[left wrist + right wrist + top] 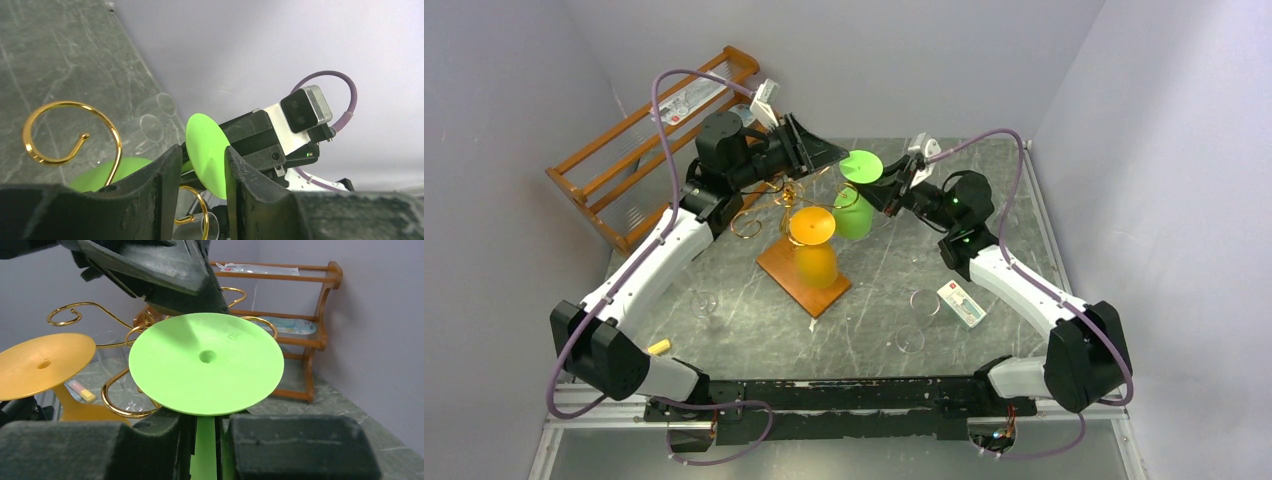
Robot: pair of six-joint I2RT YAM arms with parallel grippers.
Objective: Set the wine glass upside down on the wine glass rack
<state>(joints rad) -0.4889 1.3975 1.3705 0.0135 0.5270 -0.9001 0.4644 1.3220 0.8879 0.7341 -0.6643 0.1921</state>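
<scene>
Wd shelf [639, 140], clr glasses [909, 340], sm box [961, 303]

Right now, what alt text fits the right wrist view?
An upside-down green wine glass, round foot facing the camera, has its stem pinched in the right gripper. The left gripper hangs over the foot's far edge; an orange wine glass, the gold rack and a wooden shelf lie beyond.

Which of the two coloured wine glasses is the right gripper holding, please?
The green wine glass: the right gripper is shut on its stem, just under the foot, whereas no gripper touches the orange wine glass.
</scene>
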